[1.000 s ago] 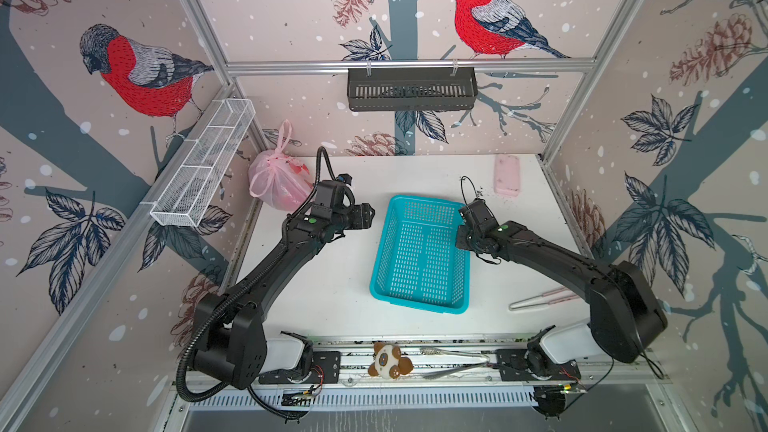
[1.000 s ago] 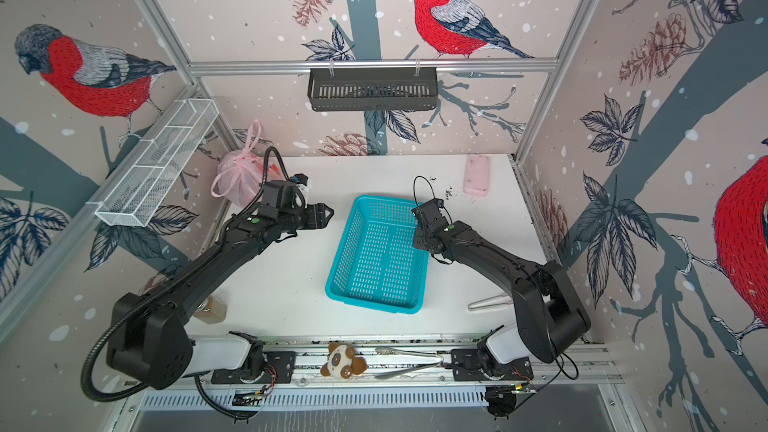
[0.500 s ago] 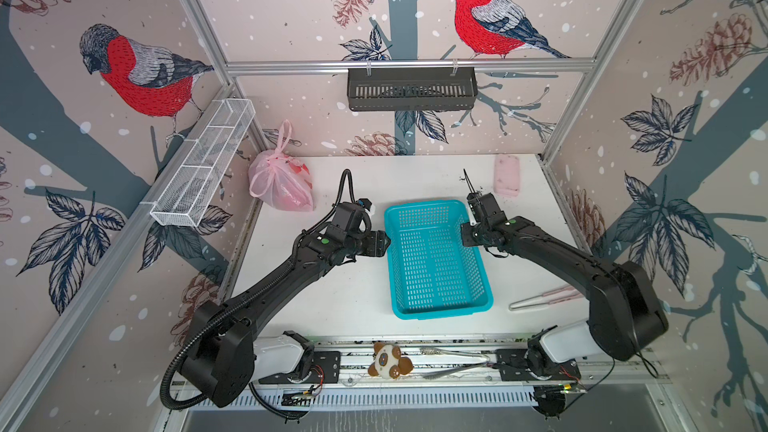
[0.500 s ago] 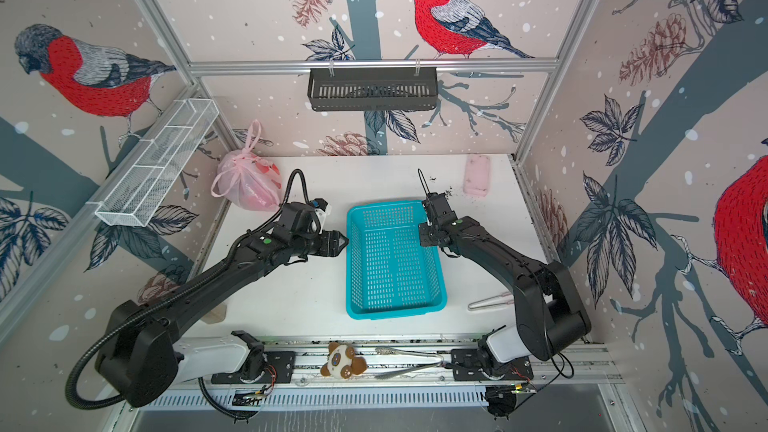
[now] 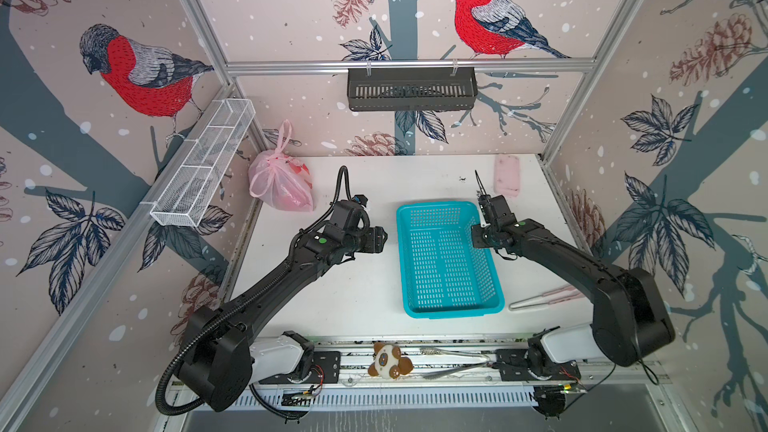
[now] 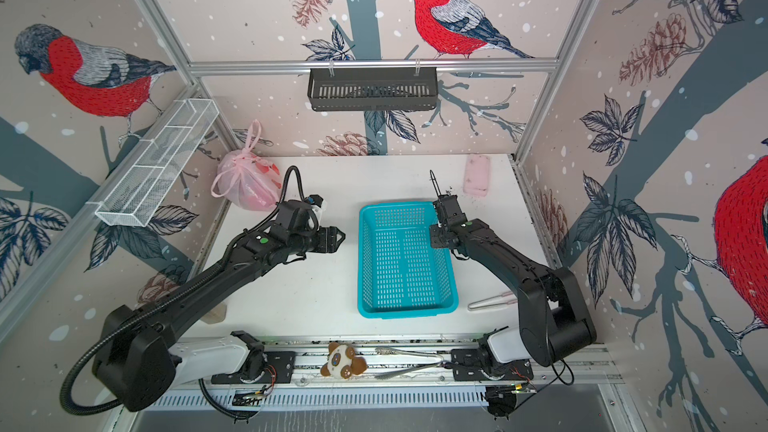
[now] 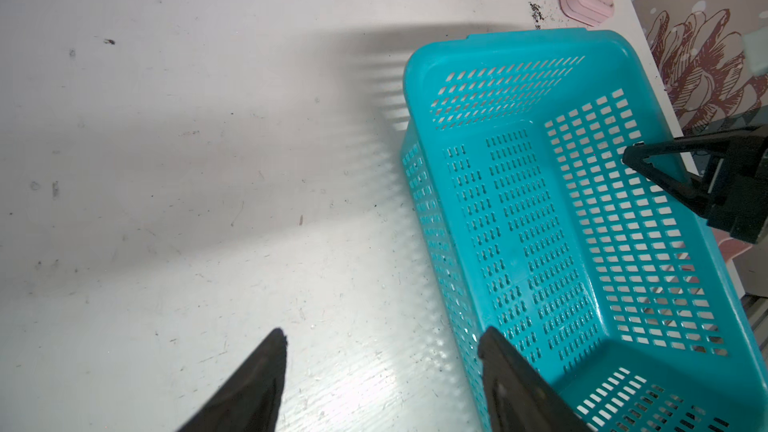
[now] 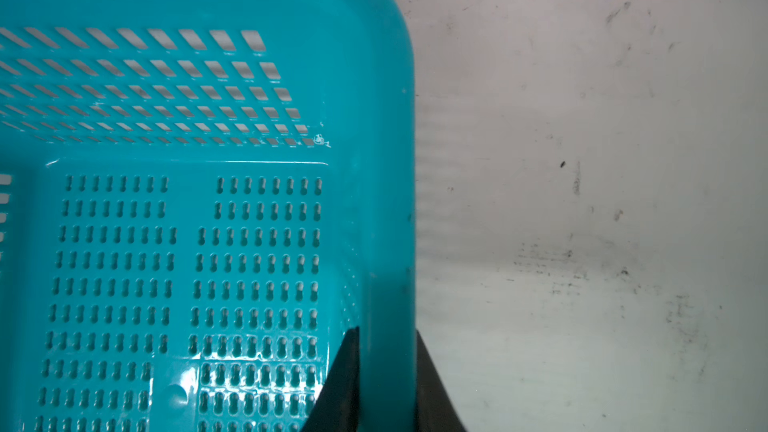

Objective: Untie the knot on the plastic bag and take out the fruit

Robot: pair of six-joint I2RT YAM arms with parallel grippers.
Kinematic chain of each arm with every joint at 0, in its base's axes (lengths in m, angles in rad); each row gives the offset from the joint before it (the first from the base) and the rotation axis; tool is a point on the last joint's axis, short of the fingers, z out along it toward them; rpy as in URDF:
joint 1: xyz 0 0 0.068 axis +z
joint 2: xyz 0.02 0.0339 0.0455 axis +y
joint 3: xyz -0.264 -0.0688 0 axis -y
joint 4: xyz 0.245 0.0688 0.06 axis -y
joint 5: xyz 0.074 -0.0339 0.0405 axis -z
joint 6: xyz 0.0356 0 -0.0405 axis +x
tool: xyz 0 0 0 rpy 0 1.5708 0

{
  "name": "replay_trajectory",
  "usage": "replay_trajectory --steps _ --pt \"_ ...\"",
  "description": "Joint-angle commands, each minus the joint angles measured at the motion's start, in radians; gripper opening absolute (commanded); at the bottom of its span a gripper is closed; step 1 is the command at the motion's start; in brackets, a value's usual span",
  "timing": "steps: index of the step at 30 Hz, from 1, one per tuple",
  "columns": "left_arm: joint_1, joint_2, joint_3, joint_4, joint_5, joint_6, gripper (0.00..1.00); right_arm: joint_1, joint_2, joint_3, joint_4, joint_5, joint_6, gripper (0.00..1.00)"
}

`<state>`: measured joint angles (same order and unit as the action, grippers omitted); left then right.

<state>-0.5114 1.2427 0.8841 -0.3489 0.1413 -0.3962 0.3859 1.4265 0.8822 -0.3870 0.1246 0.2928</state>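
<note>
- Right gripper point(image 8: 385, 332) is pinching the rim of the teal basket point(image 5: 453, 312); lifting risks tipping it.
- Left gripper point(image 7: 382, 331) is gaping empty; plastic bag point(image 5: 280, 184) is lying upper left.

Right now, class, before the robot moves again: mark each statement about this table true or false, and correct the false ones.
1. The blue basket is empty. True.
2. The right gripper is clamped on the basket's rim. True.
3. The left gripper holds the pink bag. False: the left gripper is open and holds nothing; the bag lies well away from it.
4. The bag's knot is undone. False: the knot is tied.
</note>
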Motion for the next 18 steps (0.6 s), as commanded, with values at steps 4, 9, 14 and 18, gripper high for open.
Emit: replay_trajectory --steps 4,9,14,18 --pt "-0.001 -0.002 0.01 0.001 -0.044 -0.016 0.73 -0.022 -0.003 -0.016 0.007 0.03 0.004 0.23" --pt "0.009 -0.016 0.015 -0.006 -0.099 -0.025 0.74 -0.028 -0.009 -0.006 0.008 0.015 0.003 0.37" --pt "0.073 -0.036 0.041 -0.015 -0.142 -0.046 0.74 -0.028 -0.031 0.003 0.006 0.009 0.017 0.56" --pt "0.161 -0.055 0.095 -0.039 -0.266 -0.064 0.78 -0.028 -0.084 0.02 -0.008 0.01 0.028 0.64"
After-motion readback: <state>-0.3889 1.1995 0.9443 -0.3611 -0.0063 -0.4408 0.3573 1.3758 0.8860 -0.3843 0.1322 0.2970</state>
